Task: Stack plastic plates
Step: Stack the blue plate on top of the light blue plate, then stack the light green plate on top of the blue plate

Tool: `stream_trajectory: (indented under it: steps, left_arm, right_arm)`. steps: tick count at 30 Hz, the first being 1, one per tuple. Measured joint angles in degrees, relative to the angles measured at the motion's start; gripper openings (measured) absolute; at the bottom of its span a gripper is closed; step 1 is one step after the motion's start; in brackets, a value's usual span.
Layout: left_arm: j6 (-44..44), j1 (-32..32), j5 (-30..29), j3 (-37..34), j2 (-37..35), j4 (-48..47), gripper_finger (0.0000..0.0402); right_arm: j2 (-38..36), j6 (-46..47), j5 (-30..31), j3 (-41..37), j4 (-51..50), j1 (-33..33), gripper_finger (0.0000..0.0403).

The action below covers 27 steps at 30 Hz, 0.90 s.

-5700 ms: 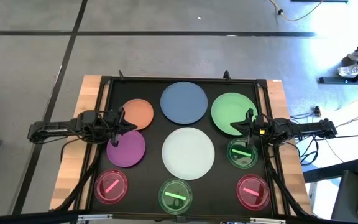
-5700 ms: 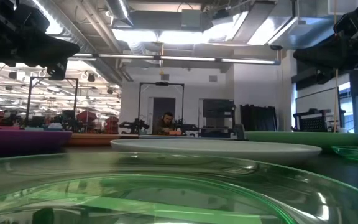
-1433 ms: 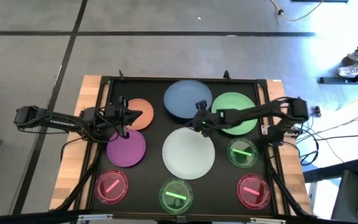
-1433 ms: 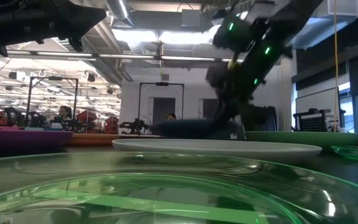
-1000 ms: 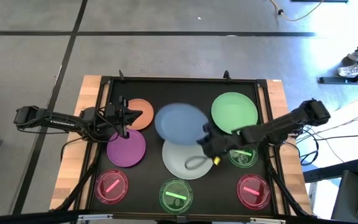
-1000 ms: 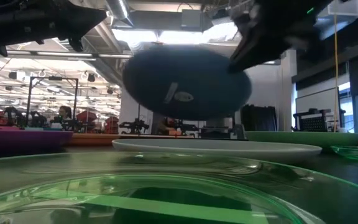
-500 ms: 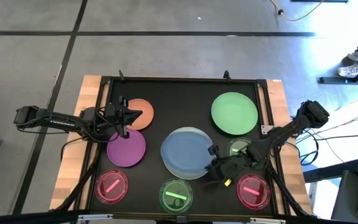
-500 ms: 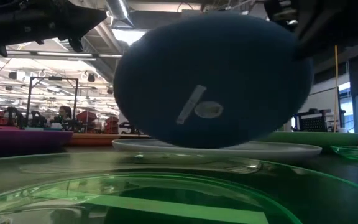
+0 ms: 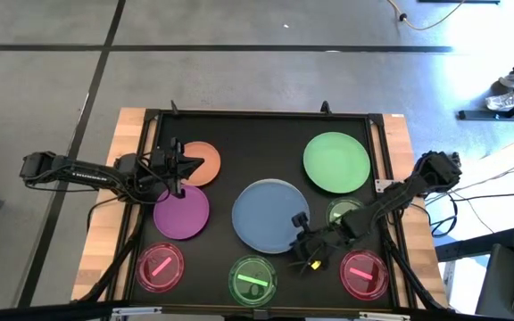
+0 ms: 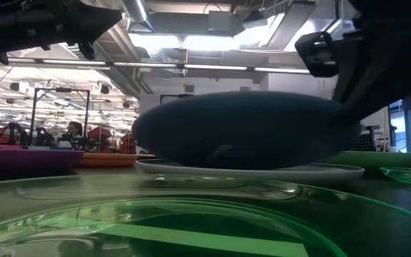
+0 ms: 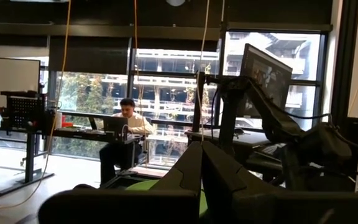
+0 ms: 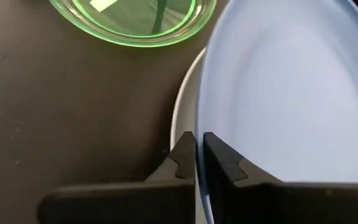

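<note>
The blue plate (image 9: 269, 215) is now held over the white plate (image 12: 184, 106) at the middle of the bench (image 9: 132, 134), covering it almost wholly in the high view; a second earlier it was being carried, steeply tilted, in from its place beside the large green plate (image 9: 336, 161), and half a second ago it was still partly tilted. It has been brought nearly flat since, face up, though in the low view its rim on the gripped side is seen slightly raised, so it is judged not yet fully seated. Being round, it has no long axis; its face is turned upward. The first stacking is therefore judged almost done, with only the letting-go outstanding.

The right hand (image 12: 196, 152) is clenched on the blue plate's rim, one finger inside the rim and one outside, at the right-hand edge.

Outward from the blue plate, the purple plate (image 9: 181, 214) and the orange plate (image 9: 199, 162) lie on its left side, untouched. The left hand (image 9: 178, 169) hovers between those two; it is closed. Pink dishes (image 9: 160, 266) lie at the front corners.
</note>
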Motion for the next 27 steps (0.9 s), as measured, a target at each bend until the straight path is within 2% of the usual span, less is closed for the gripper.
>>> stream_trajectory:
  steps: [4,11,16,21,27]
  left_arm:
    - [0.0,0.0,0.0,0.0,0.0,-0.3,0.0004]
    - [0.0,0.0,0.1,0.0,0.0,-0.3,0.0004]
    - [-0.3,0.0,0.2,0.0,0.0,-0.3,0.0004]
    - [-1.0,0.0,1.9,0.0,0.2,0.0,0.0004]
    - [-1.5,0.0,1.9,0.0,1.1,0.2,0.0004]
  right_arm:
    - [-0.1,3.6,-2.7,0.0,-1.6,-1.2,0.0045]
    - [0.0,5.1,-3.4,0.2,-3.4,-1.4,0.0125]
    - [-0.6,4.6,-2.5,4.2,-12.4,-1.4,0.0153]
    - [-4.8,7.0,3.4,6.0,-23.2,-1.4,0.0156]
    - [-13.7,12.9,12.8,0.4,-32.0,-4.7,0.0156]
